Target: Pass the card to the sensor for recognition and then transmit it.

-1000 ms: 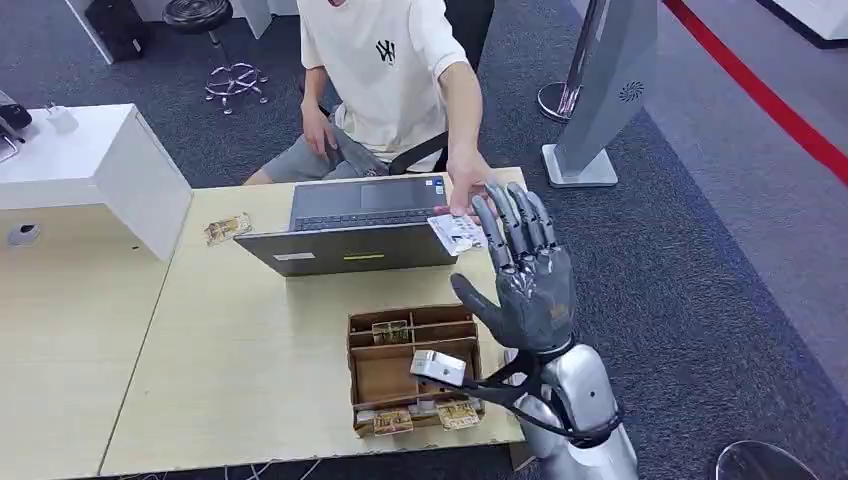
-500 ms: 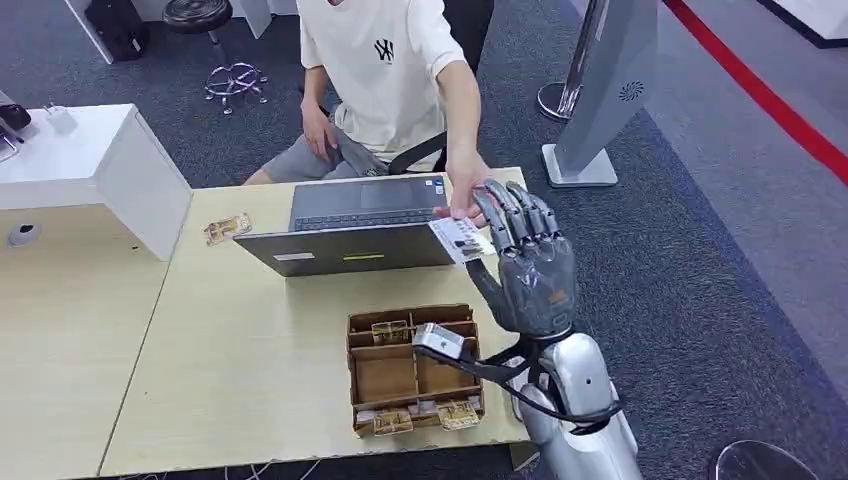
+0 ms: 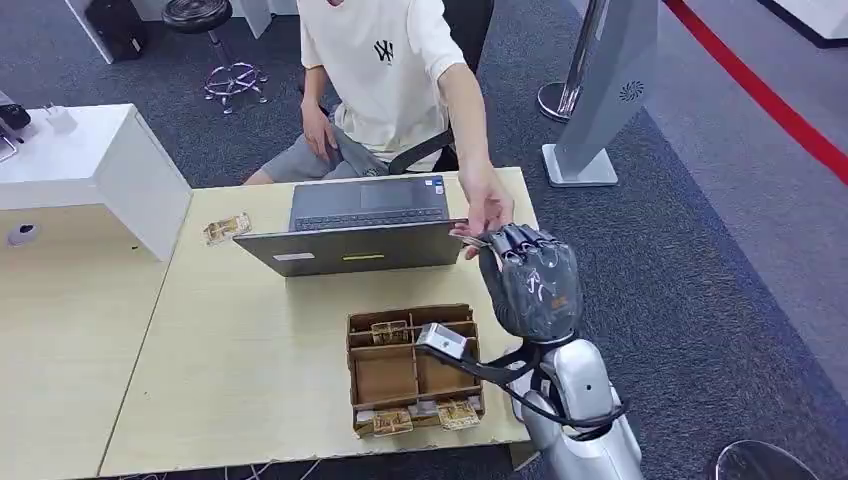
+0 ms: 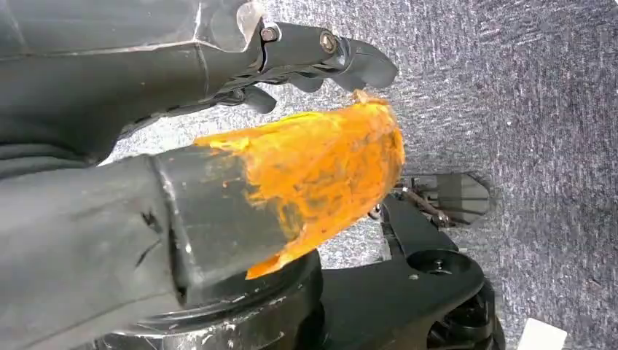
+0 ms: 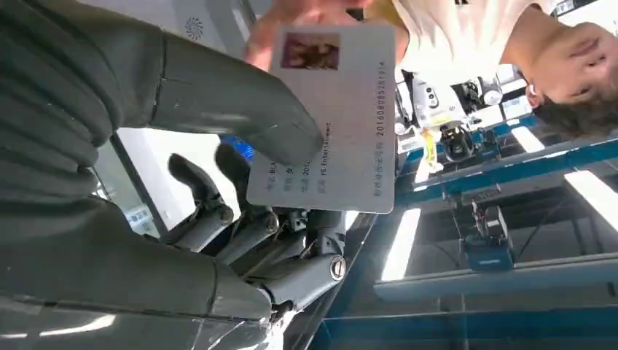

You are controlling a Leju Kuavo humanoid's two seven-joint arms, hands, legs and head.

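The right hand [image 3: 530, 280], raised over the surface's [image 3: 240, 350] right edge beside the laptop [image 3: 355, 222], pinches the card [image 5: 328, 117] between thumb and fingers while a person's hand [image 3: 487, 208] touches its far end; I cannot tell how the left hand's [image 4: 218, 146] fingers lie.

Right hand [image 3: 530, 282] up at the far right corner of the counter [image 3: 230, 370], fingers curled over, back facing the camera. Person's hand [image 3: 487, 212] reaching in, touching those fingertips, a thin edge of the card [image 3: 473, 240] just visible between them. Grey laptop [image 3: 360, 224] open beside it, facing the seated person. Cardboard organizer [image 3: 412, 367] near the counter's front edge, cards in its slots. White box [image 3: 95, 170] at left; grey kiosk stand [image 3: 605, 90] on the carpet beyond.
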